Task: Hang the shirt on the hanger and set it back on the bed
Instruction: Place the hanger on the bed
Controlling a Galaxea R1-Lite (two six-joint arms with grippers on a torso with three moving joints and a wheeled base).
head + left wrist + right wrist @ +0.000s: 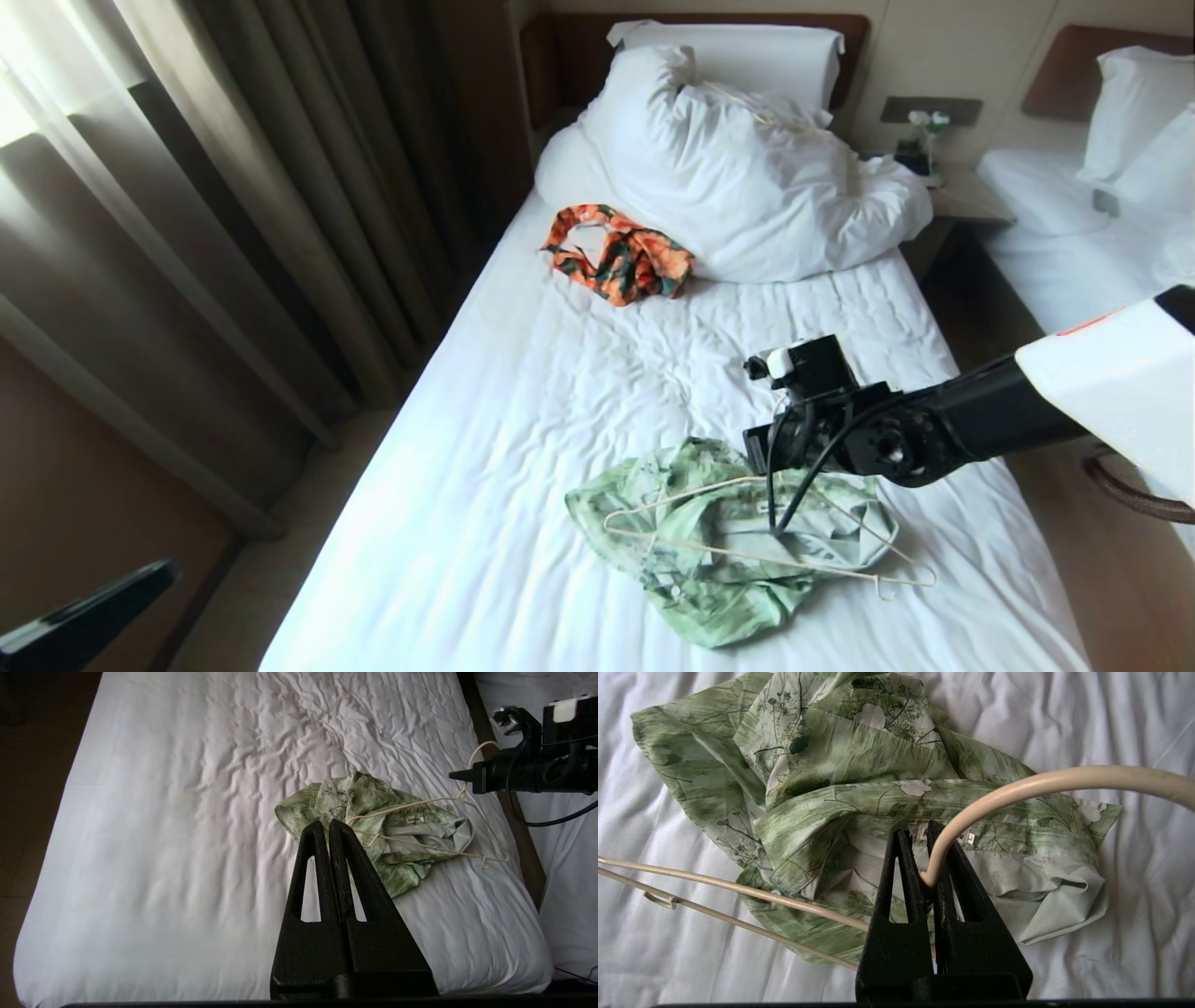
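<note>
The mottled green shirt [691, 579] lies crumpled near the foot of the bed [560, 420], collar label facing up. The cream wire hanger [747, 553] rests across it. My right gripper [917, 828] reaches in from the bed's right side and is slightly open around the hanger [1017, 788] at the base of its hook, just above the shirt [831, 756]. From the left wrist, the right gripper [455, 775] points at the hanger [420, 805] over the shirt [406, 868]. My left gripper [327, 823] hovers off the bed [163, 812], shut and empty, short of the shirt.
An orange-and-dark-green garment [616, 254] lies mid-bed by the bunched white duvet [747, 177] and pillow [738, 47]. Curtains [233, 187] hang along the left. A nightstand [962, 201] and a second bed [1074, 233] stand right, across a narrow gap.
</note>
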